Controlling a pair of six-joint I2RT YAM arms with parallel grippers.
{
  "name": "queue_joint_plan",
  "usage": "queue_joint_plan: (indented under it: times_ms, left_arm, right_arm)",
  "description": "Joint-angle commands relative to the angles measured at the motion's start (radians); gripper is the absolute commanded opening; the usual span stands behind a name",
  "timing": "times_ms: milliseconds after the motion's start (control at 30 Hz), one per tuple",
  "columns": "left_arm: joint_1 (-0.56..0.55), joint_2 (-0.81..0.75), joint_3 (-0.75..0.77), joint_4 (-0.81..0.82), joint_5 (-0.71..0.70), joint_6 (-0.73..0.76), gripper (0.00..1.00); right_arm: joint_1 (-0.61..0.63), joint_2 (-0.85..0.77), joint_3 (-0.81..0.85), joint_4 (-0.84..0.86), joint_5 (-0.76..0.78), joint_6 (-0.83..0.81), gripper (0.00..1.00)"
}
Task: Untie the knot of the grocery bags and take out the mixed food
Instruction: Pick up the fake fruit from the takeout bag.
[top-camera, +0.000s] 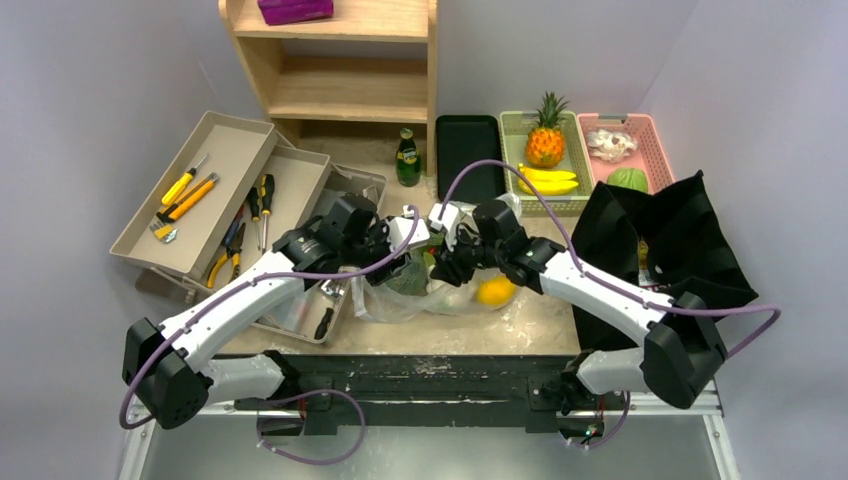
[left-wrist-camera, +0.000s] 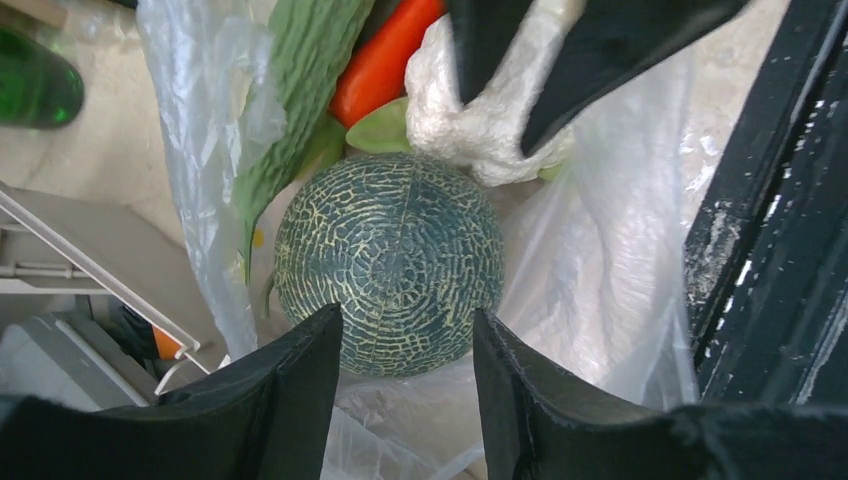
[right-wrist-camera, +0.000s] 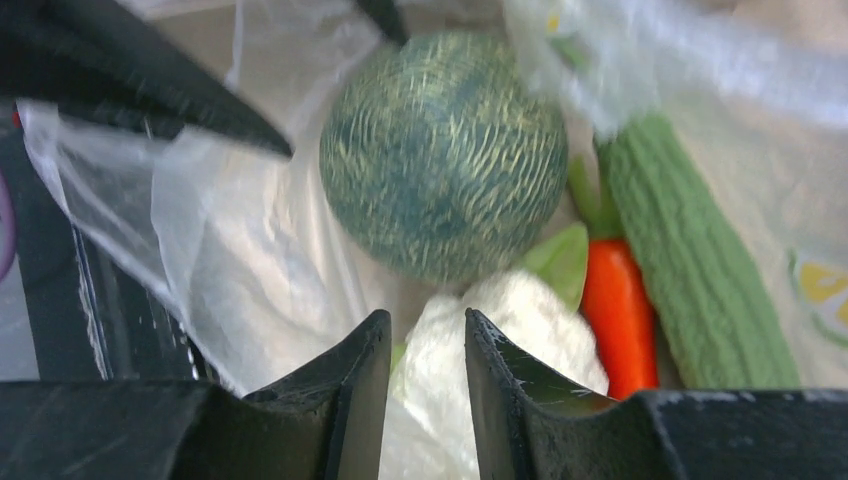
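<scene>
Speckled tabletop (top-camera: 545, 320): clear plastic bag (left-wrist-camera: 600, 250) sits open at centre, with melon (left-wrist-camera: 390, 260), cucumber (left-wrist-camera: 300, 90) and red pepper (left-wrist-camera: 385, 60) not yet out. Left gripper (left-wrist-camera: 408, 345) jaws are part open above the melon; right gripper (right-wrist-camera: 427, 340) is part open over the white cauliflower. Black cloth bag (top-camera: 680, 230) looks untouched.

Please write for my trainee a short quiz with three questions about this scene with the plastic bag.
1. True or false: the melon lies inside the see-through plastic bag.
2. What is in front of the fingers of the right claw? A) a banana B) a white cauliflower C) a screwdriver
3. Fill in: in the top view, the pineapple stands in the ___ basket.
Key: 1 true; 2 B; 3 green.
</scene>
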Motion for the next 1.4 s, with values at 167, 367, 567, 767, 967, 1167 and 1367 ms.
queue_joint_plan:
  times_ms: [167, 367, 567, 767, 967, 1167, 1367]
  left_arm:
    - [0.011, 0.067, -0.006, -0.032, -0.102, 0.023, 0.55]
    - [0.015, 0.113, -0.036, -0.047, -0.156, 0.069, 0.57]
    - [0.015, 0.162, -0.024, -0.042, -0.116, 0.084, 0.62]
    - [0.014, 0.197, -0.034, -0.016, -0.052, 0.12, 0.65]
    - [0.014, 0.235, -0.064, 0.03, -0.008, 0.168, 0.66]
    - [0.083, 0.062, -0.172, 0.099, 0.244, 0.175, 0.62]
    - [0.099, -0.118, -0.194, 0.038, 0.382, 0.202, 0.6]
  right_arm:
    - [0.002, -0.178, -0.195, 0.01, 0.044, -0.004, 0.34]
    - [0.003, -0.129, -0.163, 0.032, 0.041, -0.015, 0.35]
    - [0.004, -0.048, -0.087, 0.101, 0.013, 0.029, 0.53]
    - [0.008, 0.031, -0.057, 0.129, 0.02, 0.005, 0.6]
    - [0.007, 0.08, -0.071, 0.145, 0.03, -0.031, 0.65]
    - [0.008, 0.01, -0.144, 0.185, -0.034, -0.108, 0.65]
    - [0.009, -0.062, -0.186, 0.235, -0.12, -0.171, 0.64]
